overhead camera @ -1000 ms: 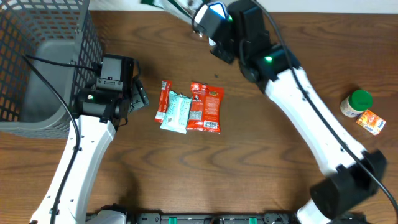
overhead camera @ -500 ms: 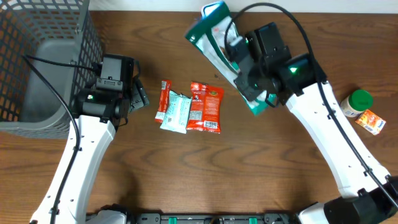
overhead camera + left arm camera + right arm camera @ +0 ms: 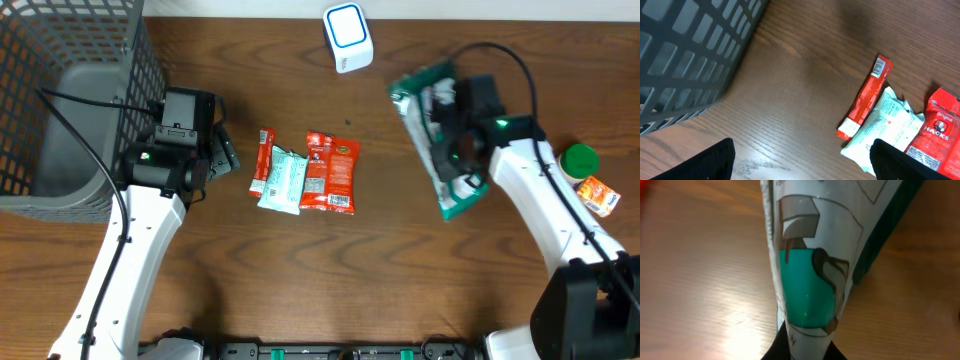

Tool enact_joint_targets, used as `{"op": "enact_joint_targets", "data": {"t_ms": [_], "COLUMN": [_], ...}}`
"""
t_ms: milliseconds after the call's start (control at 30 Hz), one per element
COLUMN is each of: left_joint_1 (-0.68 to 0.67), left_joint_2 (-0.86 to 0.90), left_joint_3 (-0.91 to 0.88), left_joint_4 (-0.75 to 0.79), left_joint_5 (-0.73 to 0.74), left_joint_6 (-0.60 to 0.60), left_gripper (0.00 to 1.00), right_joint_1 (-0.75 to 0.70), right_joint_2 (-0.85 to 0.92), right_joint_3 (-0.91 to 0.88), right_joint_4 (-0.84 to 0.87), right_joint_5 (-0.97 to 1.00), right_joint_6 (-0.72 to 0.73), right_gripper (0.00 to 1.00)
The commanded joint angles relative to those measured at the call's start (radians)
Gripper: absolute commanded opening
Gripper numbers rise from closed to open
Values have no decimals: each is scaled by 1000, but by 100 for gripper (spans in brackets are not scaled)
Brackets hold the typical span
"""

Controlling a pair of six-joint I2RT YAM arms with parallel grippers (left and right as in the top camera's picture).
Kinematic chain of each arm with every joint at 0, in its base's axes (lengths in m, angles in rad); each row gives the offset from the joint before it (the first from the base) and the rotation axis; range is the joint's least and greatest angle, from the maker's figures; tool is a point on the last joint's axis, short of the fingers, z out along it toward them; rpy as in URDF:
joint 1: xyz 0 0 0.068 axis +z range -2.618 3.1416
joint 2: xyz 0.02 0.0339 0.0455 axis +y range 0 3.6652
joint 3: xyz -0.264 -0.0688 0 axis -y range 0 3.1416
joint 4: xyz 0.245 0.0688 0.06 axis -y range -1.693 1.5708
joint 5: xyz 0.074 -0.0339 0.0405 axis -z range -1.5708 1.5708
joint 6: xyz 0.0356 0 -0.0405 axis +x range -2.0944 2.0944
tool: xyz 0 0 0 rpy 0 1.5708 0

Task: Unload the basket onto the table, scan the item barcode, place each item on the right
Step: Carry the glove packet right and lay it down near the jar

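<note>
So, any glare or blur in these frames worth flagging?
Right wrist: the green bag fills the frame and looks soft, with a bright glare patch on the table beside it. Left wrist: basket slightly blurred, snack packets sharp. Overhead: evenly lit, sharp except for the blurred right gripper and bag.

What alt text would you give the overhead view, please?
The right gripper holds a green and white pouch over a wooden table, right of a white and blue scanner at the far edge. Four snack packets lie mid-table beside the open left gripper; a wire basket stands at the left.
</note>
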State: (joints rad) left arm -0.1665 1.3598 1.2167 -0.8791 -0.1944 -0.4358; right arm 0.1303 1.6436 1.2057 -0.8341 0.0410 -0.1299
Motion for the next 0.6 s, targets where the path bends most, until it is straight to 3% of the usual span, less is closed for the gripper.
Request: {"op": "enact_joint_targets", "data": {"t_ms": [0, 167, 300, 500, 567], "left_joint_1": [3, 3, 3, 3, 3], "left_joint_2": [4, 4, 4, 4, 4], "left_joint_3": [-5, -5, -5, -5, -5], "left_joint_4": [-3, -3, -3, -3, -3], "left_joint_5": [-20, -20, -20, -20, -20], "left_joint_6": [16, 17, 17, 17, 16], "left_gripper": [87, 87, 87, 87, 87], "right_joint_1": [-84, -179, -195, -195, -195], "right_joint_2": [2, 2, 2, 2, 2], "right_joint_3": [-84, -180, -188, -188, -188], "right_joint_4": [73, 197, 206, 206, 206], "right_joint_5": [2, 2, 2, 11, 23], "right_joint_6": [21, 21, 21, 21, 22], "right_gripper": [4, 9, 33, 89, 99]}}
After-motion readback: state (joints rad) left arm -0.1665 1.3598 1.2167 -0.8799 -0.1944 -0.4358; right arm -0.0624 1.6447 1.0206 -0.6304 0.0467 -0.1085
